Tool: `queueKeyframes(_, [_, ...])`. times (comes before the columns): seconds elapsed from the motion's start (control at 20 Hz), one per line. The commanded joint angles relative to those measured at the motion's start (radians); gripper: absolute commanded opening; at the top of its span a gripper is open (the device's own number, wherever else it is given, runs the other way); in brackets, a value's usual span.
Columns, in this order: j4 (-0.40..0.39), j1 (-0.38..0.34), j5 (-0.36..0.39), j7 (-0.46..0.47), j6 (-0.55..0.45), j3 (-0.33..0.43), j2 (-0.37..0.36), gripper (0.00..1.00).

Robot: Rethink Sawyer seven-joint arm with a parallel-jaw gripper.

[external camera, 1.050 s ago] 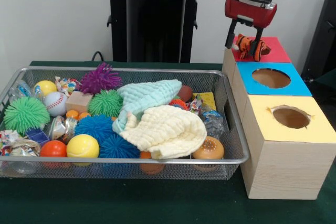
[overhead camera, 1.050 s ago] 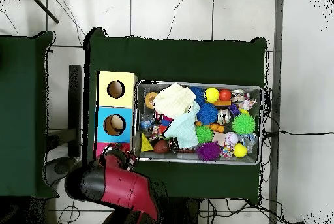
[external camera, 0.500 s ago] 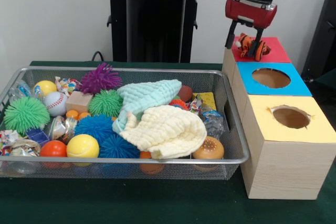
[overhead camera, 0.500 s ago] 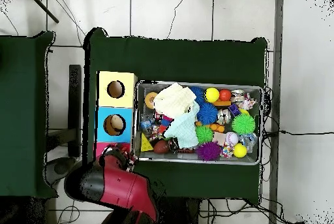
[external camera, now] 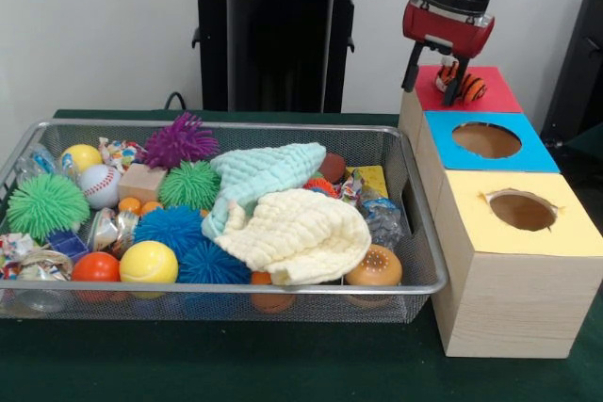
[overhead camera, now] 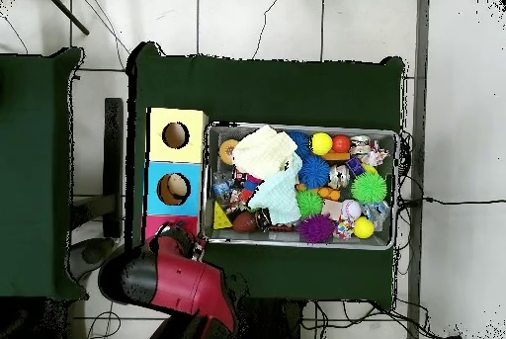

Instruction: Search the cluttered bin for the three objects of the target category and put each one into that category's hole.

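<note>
- While the tool (external camera: 436,80) hangs over the red box (external camera: 476,89) at the far end of the row, its two dark fingers (external camera: 411,67) stand apart with a small striped orange tiger toy (external camera: 466,85) just beside one of them, low against the red top; the toy looks let go, or close to it, rather than clamped.
- Judging by that, the step in hand is the drop into the red box's hole, one of three such deliveries.
- Next, I would expect the arm to lift clear and go back over the wire bin (external camera: 415,197) to hunt for another toy of the same kind.
- Whether the tiger toy is sinking through the hole or only resting on the lid cannot be told: the hole itself is hidden behind tool and toy.
- From overhead, the arm's red housing (overhead camera: 183,286) covers most of the red box, so nothing there confirms the drop.
- A cream cloth (external camera: 300,235) and a mint cloth (external camera: 264,174) cover the bin's middle; what lies beneath is unseen.
- No second animal toy can be picked out among the spiky balls.
</note>
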State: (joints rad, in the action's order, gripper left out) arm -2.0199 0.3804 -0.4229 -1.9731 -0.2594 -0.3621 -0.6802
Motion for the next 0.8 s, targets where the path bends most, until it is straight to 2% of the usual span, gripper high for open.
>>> queueKeyframes(0.05, [-0.003,-0.013,-0.005,-0.197,-0.055,0.034,0.025,1.0])
queueKeyframes(0.45, [-0.075,-0.063,0.007,-0.157,-0.06,0.078,-0.035,1.0])
queueKeyframes(0.8, [-0.097,-0.072,0.005,-0.162,-0.04,0.105,-0.034,1.0])
